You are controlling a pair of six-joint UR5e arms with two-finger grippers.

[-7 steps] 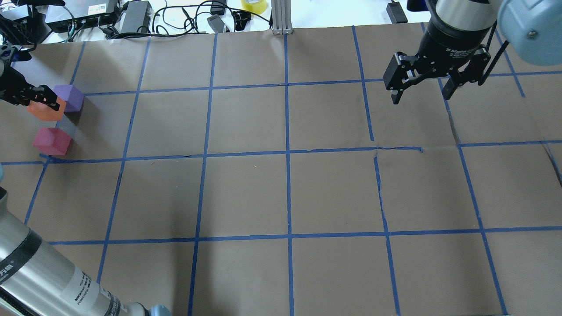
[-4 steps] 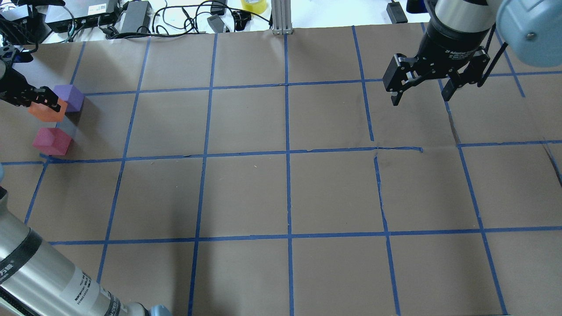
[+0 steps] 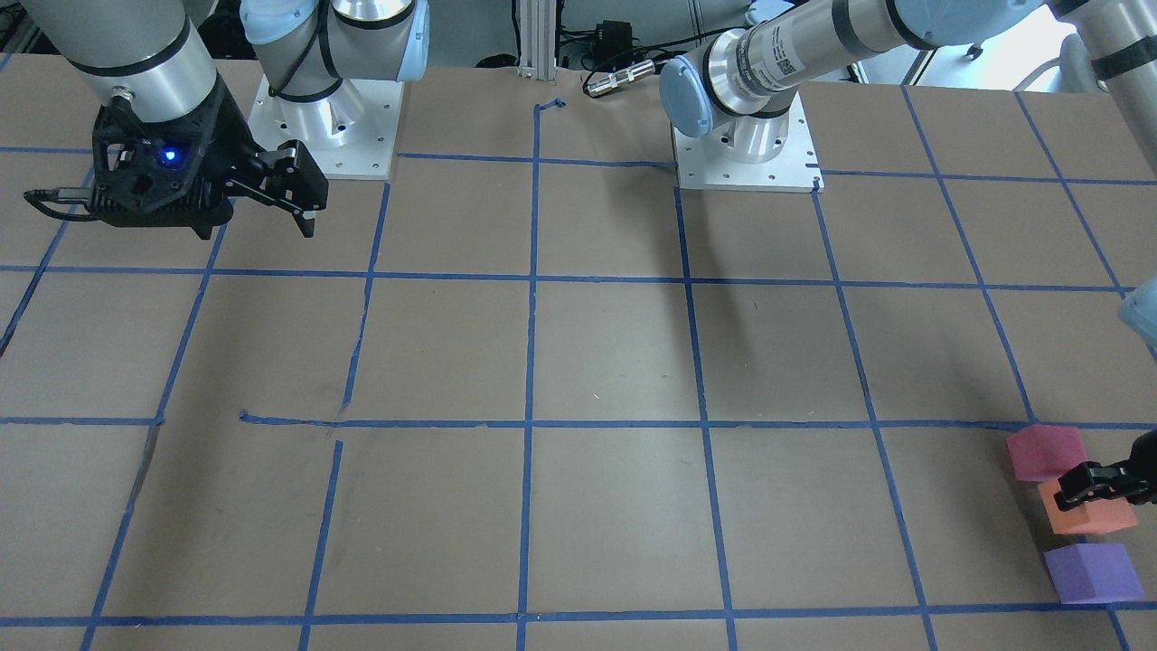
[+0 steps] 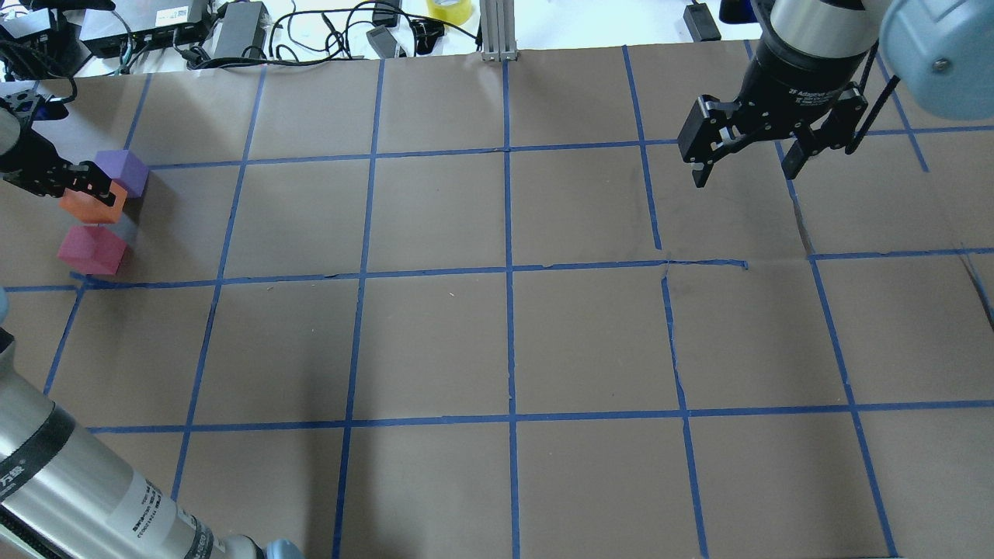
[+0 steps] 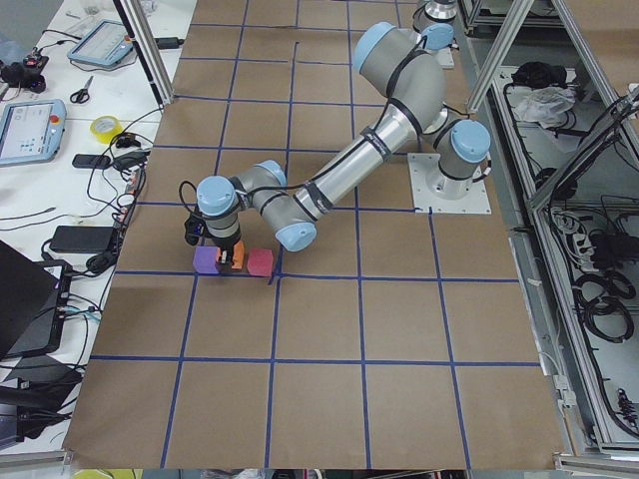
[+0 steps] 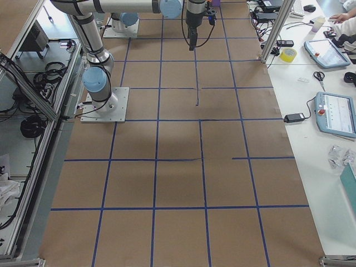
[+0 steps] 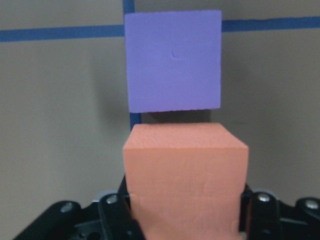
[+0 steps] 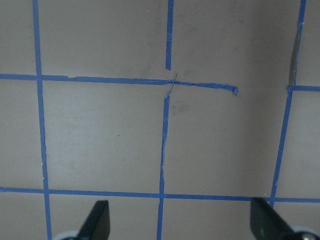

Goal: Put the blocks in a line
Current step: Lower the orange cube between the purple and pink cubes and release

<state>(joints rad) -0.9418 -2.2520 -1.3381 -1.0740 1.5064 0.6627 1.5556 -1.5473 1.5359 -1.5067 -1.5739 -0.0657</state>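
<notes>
1. Change: in the overhead view the orange block (image 4: 92,206) now sits lower and further right than a second ago. It also looks smaller, so I judge it is being lowered.
2. The orange block is now in the gap between the purple block (image 4: 124,171) and the pinkish-red block (image 4: 92,250), at the far left edge of the overhead frame.
3. The left gripper (image 4: 87,192) still pinches the orange block, jaws pressed on its two sides. The wrist view shows the block filling the space between the fingers.
4. The orange block does not touch the table yet. In the wrist view a thin dark gap separates it from the purple block.
5. The right gripper (image 4: 745,167) has barely moved. It is in the upper right of the overhead frame, jaws spread wide and empty.
6. Task meaning: the three blocks already read as a short, slightly staggered line. Lowering and release are likely what remains.
7. Materials: the blocks are matte, foam-like cubes with a fine grainy surface and crisp edges. They probably compress slightly.
8. The table (image 4: 435,341) is covered in flat brown paper with a blue tape grid (image 4: 509,272), torn in places.
</notes>
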